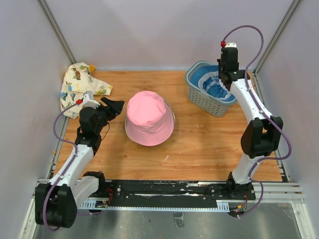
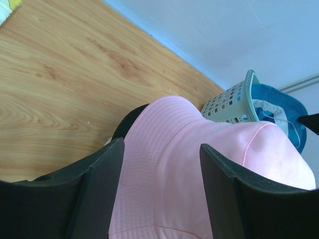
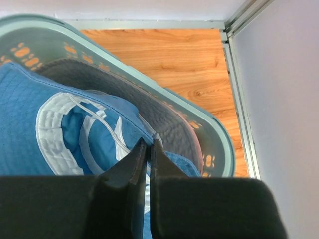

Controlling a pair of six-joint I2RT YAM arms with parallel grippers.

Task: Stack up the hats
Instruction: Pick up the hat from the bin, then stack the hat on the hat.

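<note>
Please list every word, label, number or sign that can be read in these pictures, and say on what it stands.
None can be read.
The pink hat, the blue hat and the basket show no lettering.
The cream patterned hat carries small cartoon prints, too blurred to show any letters.

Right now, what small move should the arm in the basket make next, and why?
Probably lift the right gripper straight up. Its jaws are shut, apparently pinching the fabric of the blue hat, which lies inside the basket. Raising it should pull that hat clear, ready to carry over to the pink hat.
</note>
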